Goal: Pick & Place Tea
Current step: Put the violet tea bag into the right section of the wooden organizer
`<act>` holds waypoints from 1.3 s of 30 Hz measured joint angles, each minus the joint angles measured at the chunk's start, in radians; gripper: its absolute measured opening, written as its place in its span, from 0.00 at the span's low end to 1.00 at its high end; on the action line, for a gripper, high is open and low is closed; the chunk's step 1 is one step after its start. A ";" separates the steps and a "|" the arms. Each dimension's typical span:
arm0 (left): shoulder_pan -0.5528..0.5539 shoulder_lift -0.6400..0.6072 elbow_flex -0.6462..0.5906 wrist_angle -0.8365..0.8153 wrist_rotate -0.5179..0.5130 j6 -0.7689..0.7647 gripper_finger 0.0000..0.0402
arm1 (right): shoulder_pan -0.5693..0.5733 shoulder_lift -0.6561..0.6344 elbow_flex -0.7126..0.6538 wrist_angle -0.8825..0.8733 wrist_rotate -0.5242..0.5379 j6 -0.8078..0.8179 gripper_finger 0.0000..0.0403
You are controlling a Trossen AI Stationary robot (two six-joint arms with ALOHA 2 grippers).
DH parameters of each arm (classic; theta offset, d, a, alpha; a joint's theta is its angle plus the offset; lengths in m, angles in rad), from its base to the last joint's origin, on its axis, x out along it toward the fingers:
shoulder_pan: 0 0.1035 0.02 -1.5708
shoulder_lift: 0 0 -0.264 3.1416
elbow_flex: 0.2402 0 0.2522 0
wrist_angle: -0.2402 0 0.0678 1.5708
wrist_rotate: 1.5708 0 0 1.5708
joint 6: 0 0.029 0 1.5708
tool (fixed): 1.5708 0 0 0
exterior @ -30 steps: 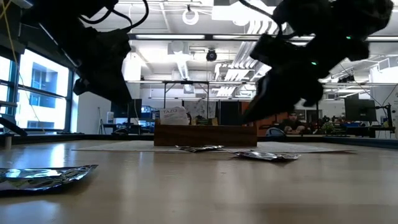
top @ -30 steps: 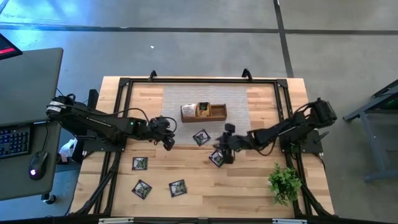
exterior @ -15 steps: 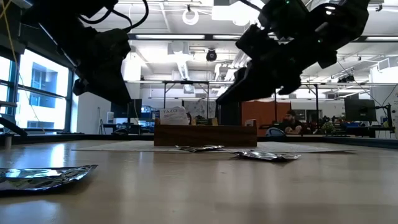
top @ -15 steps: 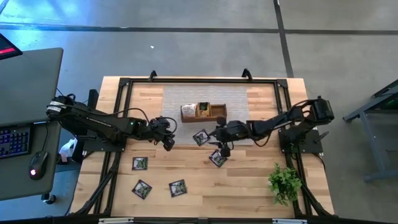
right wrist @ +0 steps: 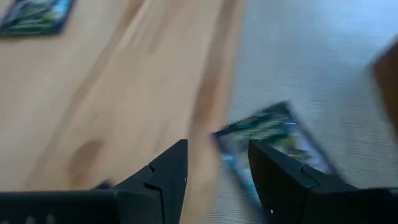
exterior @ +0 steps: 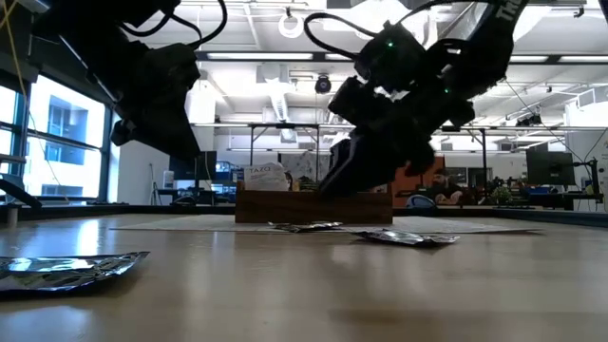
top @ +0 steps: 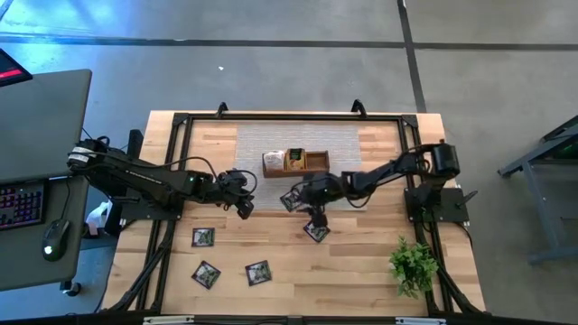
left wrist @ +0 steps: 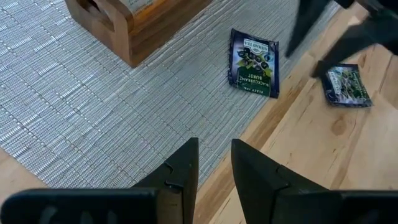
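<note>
Dark blue-green square tea sachet (left wrist: 254,62) lies flat on the grey woven mat (left wrist: 93,106), just in front of the middle of the brown wooden three-compartment tray (top: 295,162); its print reads "BLACKCURRANT BURST" under a small brand panel too fine to read. A second dark sachet (left wrist: 348,86) lies on the bare wood of the bench (top: 361,262) just past the mat's edge, print illegible. The high view shows three more dark sachets on the bench toward the front-left: one (top: 203,237) nearer the left arm, two (top: 206,273) (top: 258,272) side by side closer to the front edge. A pale sachet standing in the tray (exterior: 265,177) carries lettering, unreadable at this range. Right claw (top: 310,200) hangs above the mat's edge, over the mat sachet, fingers parted with a clear gap and nothing between them. A second ago it sat farther right, over the bench sachet; the arm has since swung in toward the tray and mat sachet. Left claw (top: 244,207) hovers over the mat's left edge, unmoved, fingers (left wrist: 180,171) narrowly apart and empty. Small green potted plant (top: 413,265) stands at the bench's front-right.
</note>
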 joint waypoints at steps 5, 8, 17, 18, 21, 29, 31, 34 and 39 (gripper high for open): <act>0.000 0.000 0.000 0.000 0.000 0.000 0.23 | 0.046 -0.025 0.040 -0.200 -0.040 -0.066 0.41; 0.000 0.000 0.000 0.000 0.000 0.000 0.23 | 0.085 -0.056 0.047 -0.294 -0.066 -0.103 0.41; 0.000 0.000 0.000 0.000 0.000 0.000 0.23 | 0.185 -0.080 0.041 -0.450 0.115 0.315 0.41; 0.000 0.000 0.000 0.002 -0.001 0.001 0.23 | 0.193 -0.083 0.041 -0.474 0.139 0.368 0.41; 0.000 0.000 0.000 0.044 -0.034 0.014 0.23 | 0.221 -0.094 0.042 -0.532 0.196 0.421 0.41; 0.000 0.000 0.000 0.070 -0.118 0.016 0.23 | 0.276 -0.203 0.040 -0.590 0.221 0.468 0.41; 0.000 0.000 0.000 0.071 -0.098 0.016 0.23 | 0.299 -0.230 0.040 -0.644 0.224 0.519 0.41; 0.000 0.000 0.000 0.071 -0.074 0.016 0.23 | 0.345 -0.254 0.040 -0.705 0.233 0.639 0.41; 0.000 0.000 0.000 0.071 -0.066 0.016 0.23 | 0.415 -0.235 0.039 -0.762 0.258 0.898 0.41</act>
